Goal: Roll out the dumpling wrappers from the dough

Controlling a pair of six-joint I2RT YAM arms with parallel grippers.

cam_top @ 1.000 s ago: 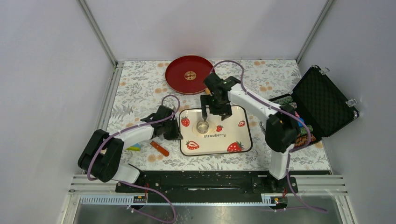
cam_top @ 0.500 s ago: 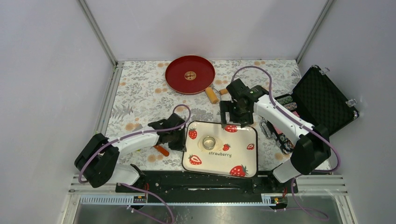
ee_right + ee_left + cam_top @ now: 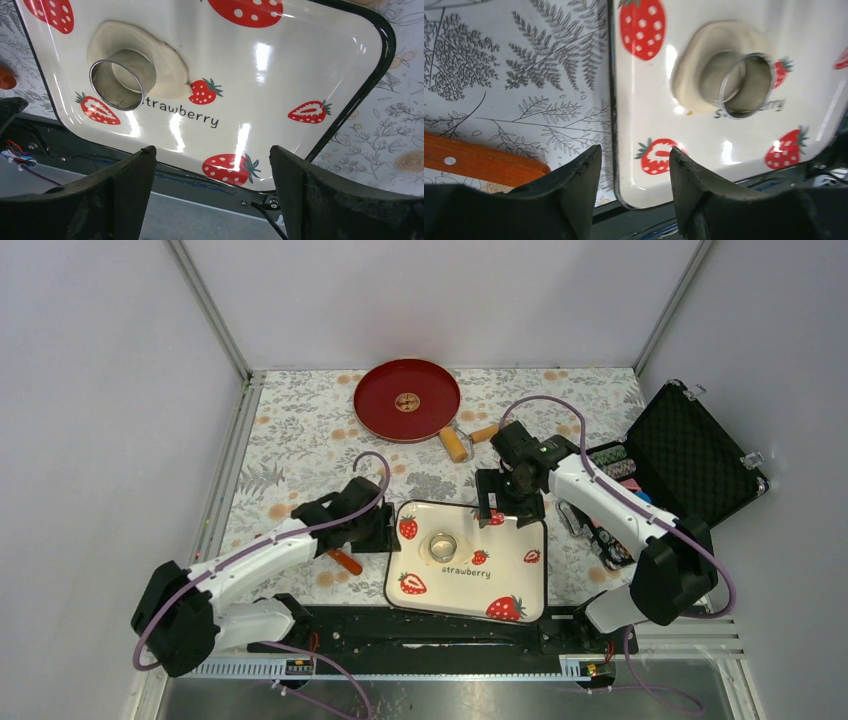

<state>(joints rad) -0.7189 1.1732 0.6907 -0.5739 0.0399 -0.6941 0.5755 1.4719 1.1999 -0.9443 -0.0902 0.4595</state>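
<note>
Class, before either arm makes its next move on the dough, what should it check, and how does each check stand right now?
1. Dough lies flattened on the tray: ok.
2. Ring stands upright on the dough: ok.
3. Left gripper open and empty, with the tray's left rim showing in its gap: ok.
4. Right gripper open and empty over the tray: ok.
5. Rolling pin lies beside the red plate, held by neither gripper: ok.
6. Dough cut clean through inside the ring: cannot tell.
</note>
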